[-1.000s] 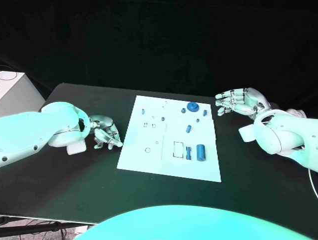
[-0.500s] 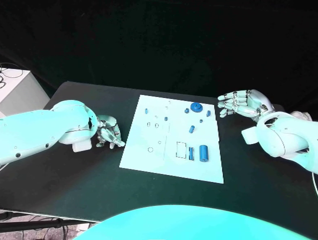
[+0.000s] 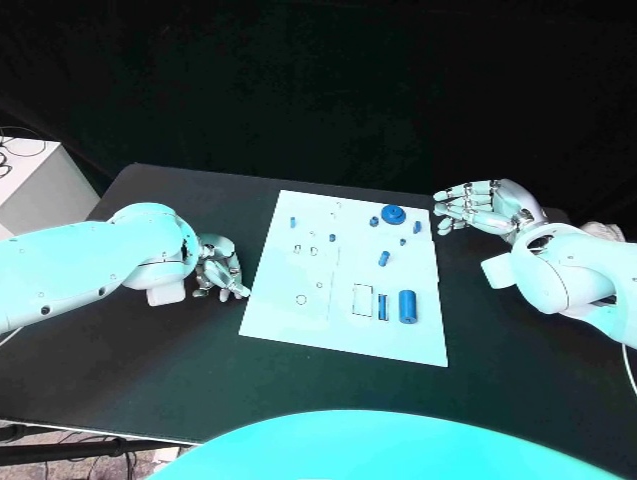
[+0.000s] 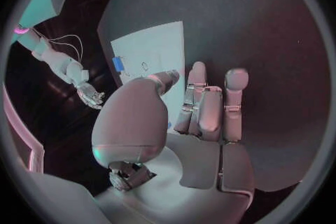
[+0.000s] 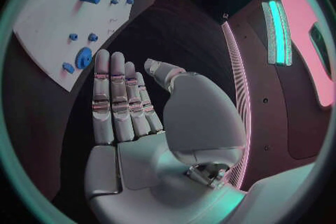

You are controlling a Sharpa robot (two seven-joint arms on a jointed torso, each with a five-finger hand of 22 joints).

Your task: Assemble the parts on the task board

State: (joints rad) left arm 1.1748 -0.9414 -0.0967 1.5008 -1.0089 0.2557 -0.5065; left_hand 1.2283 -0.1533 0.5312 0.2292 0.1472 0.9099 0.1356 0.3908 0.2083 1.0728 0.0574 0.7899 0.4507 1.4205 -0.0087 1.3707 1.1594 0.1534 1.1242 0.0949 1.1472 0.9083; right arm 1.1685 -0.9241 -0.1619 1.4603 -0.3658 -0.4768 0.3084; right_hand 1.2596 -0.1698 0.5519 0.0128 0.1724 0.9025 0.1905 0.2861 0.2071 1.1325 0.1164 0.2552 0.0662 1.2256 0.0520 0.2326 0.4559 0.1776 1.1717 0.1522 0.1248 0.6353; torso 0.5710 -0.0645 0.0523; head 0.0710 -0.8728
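The left hand (image 3: 214, 266) hangs over the black table (image 3: 131, 350) just beside the near-left edge of the task board (image 3: 325, 320), fingers curled in toward the thumb, holding nothing. The board is a white plate in the middle of the table, with small outlines drawn on it. Blue parts lie toward its right side: a round disc (image 3: 390, 213) at the far end, small pieces near it, a short peg (image 3: 383, 258) mid-board, and two upright cylinders (image 3: 406, 303) side by side at the near end. The right hand (image 3: 477, 204) hovers off the board's far-right corner, empty, fingers extended together. The right wrist view shows the disc (image 5: 83, 58) has a toothed rim, which the head view cannot resolve.
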